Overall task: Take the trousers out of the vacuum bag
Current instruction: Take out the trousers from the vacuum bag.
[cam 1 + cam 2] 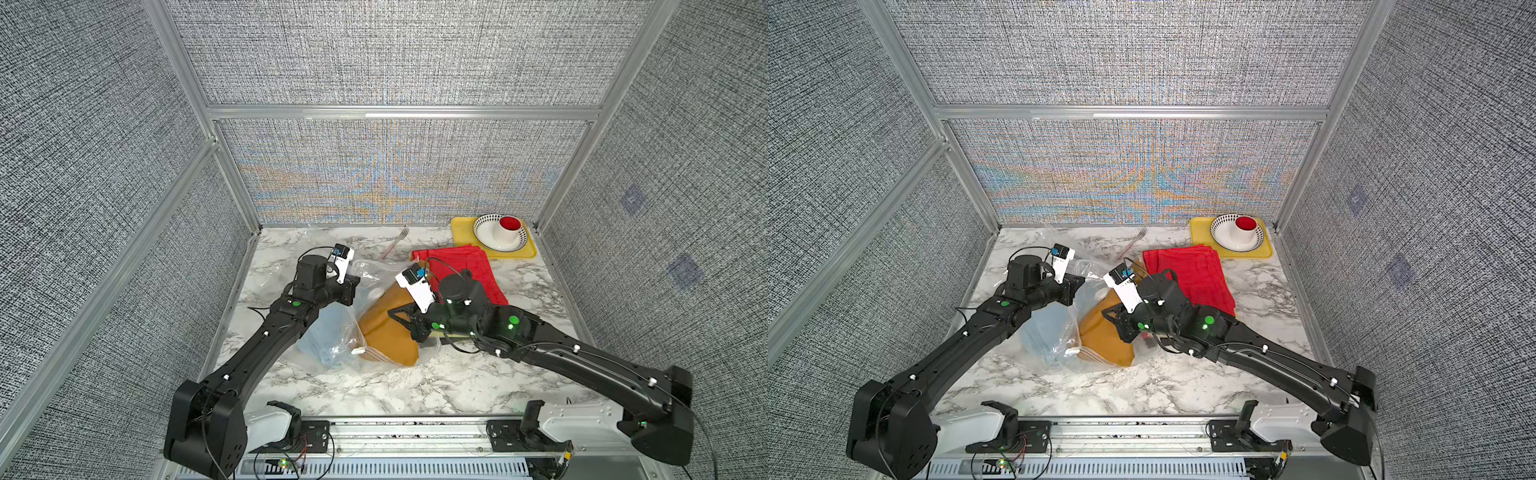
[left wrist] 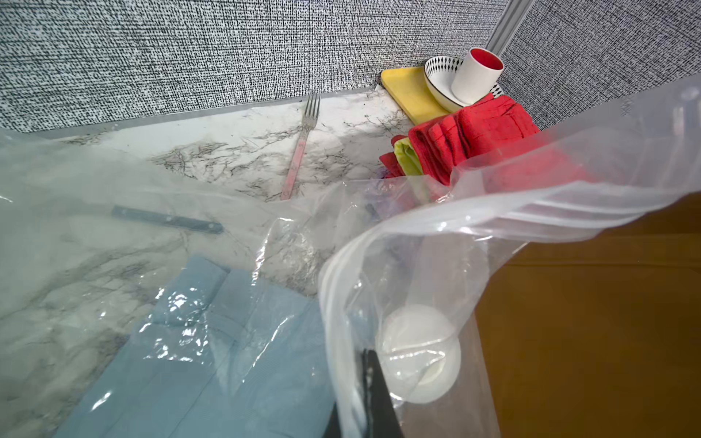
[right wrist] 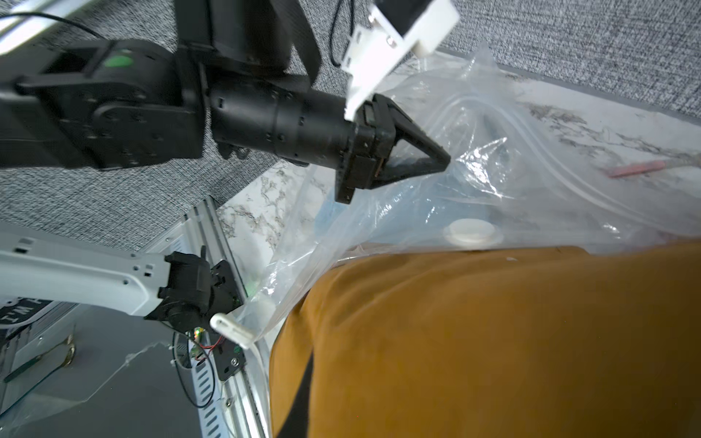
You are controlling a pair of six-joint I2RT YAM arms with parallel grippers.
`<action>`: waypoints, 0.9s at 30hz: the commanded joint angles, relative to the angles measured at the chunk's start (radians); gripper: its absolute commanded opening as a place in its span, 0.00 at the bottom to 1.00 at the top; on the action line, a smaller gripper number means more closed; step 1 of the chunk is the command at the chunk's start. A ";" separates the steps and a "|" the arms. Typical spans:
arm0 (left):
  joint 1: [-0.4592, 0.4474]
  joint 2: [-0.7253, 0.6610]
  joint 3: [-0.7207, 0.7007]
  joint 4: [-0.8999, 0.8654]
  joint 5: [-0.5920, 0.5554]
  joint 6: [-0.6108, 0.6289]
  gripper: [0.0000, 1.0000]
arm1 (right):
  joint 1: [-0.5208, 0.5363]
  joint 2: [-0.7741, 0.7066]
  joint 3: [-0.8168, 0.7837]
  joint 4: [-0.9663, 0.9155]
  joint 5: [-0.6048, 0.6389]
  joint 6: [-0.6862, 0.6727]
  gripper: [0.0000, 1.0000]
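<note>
Two arms sharing the job: left gripper (image 3: 444, 157) is pinching the vacuum bag (image 1: 376, 272) film, jaws closed, bracing it. The right gripper (image 1: 405, 322) is clamping the orange trousers (image 1: 388, 340), partly out of the mouth, probably for pulling. Inside, light blue trousers (image 1: 324, 336) are lying flat.

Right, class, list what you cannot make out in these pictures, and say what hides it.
Knife, left wrist view: blurred under the vacuum bag; blade unseen.
Yellow-green garment, same view: mostly covered by the red trousers.
Light blue trousers, in a top view: partly behind the left arm.
Orange trousers, right wrist view: cut off by the edges.
</note>
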 commanded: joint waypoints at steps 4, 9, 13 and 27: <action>0.002 -0.005 -0.052 0.046 -0.045 -0.007 0.00 | -0.013 -0.084 0.068 0.092 -0.042 -0.036 0.00; 0.002 -0.010 -0.085 0.043 -0.111 -0.014 0.00 | -0.042 -0.119 0.138 0.053 0.015 -0.040 0.00; 0.002 -0.009 -0.103 0.044 -0.151 -0.029 0.00 | -0.080 -0.131 0.218 0.024 0.077 -0.034 0.00; 0.003 0.040 -0.101 -0.008 -0.355 -0.083 0.00 | -0.355 -0.132 0.333 0.006 0.111 0.019 0.00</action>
